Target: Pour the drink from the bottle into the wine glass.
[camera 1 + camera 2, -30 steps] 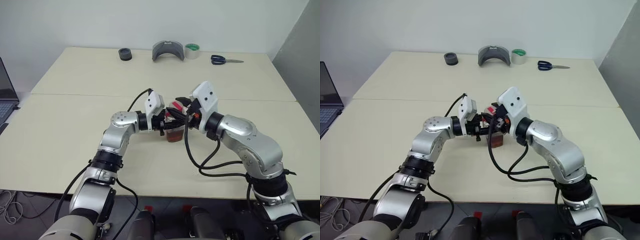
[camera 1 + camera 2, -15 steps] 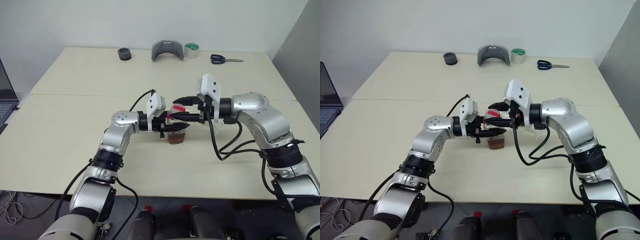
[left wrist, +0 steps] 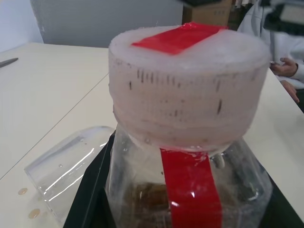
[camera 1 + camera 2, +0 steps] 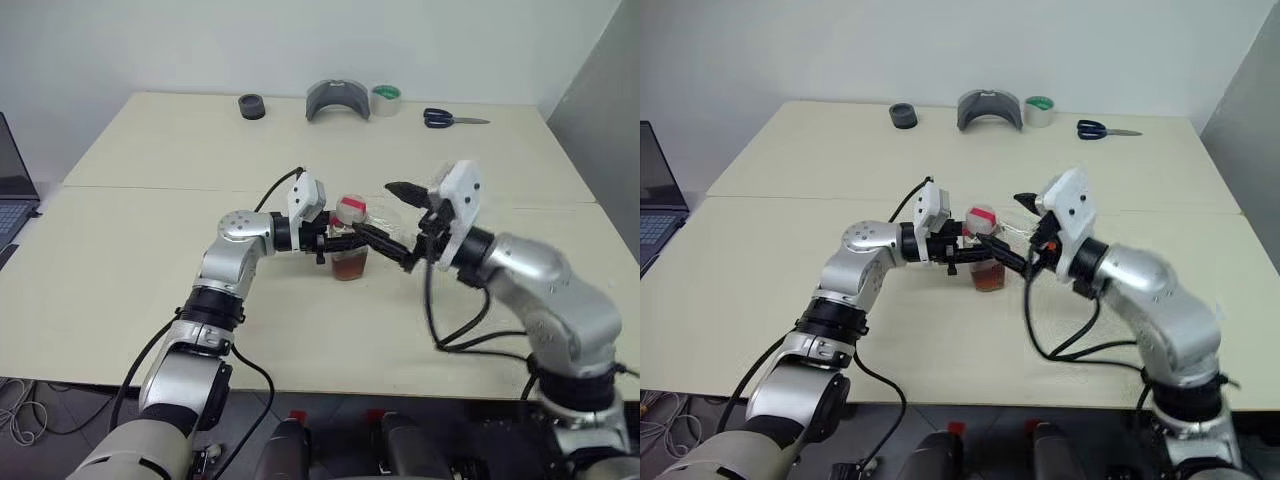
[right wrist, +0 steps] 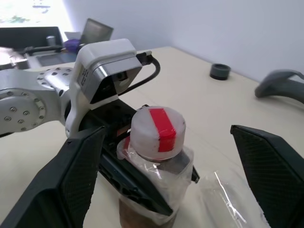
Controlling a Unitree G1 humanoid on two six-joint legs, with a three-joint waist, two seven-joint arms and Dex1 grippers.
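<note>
Two grippers meet at mid-table: the left gripper [image 4: 335, 243] is clamped around the bottle [image 4: 349, 252], which stands upright, cap [image 5: 157, 129] still on, while the right gripper [image 4: 396, 222] gapes wide just right of it, holding nothing. The bottle looks light, thin-walled and slippery; a body grip below the cap seems safest. Reddish-brown drink [image 4: 347, 268] fills only its lower part. Just beyond, the wine glass [image 3: 71, 164] lies on its side, empty and fragile.
</note>
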